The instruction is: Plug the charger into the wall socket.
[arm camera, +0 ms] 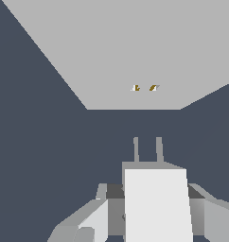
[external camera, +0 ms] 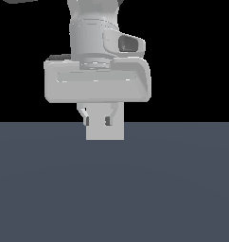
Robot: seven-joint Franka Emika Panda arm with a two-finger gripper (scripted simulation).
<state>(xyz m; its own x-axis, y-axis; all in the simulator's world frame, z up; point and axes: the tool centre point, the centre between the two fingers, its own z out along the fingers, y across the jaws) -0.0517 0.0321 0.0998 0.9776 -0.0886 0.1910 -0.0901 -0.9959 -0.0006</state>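
White charger (arm camera: 156,203) clamped in the gripper (external camera: 99,121); its prongs face the wall socket (arm camera: 135,52), apart.

The charger (arm camera: 156,208) looks like smooth, matt white plastic, with two dull grey prongs (arm camera: 147,149). The wall socket (arm camera: 126,47) is a flat, matt light-grey plate. The floor (external camera: 114,189) is even, matt slate-blue.

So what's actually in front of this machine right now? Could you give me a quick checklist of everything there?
Surface: flat dark blue-grey floor, bare where visible.
Job's things: white charger held in the gripper, two prongs pointing toward the wall socket, still apart from it; its two yellowish holes sit ahead of the prongs.
Clutter: nothing seen.
Grippers: gripper shut on the charger.
Cables: nothing seen.
Surroundings: black background.
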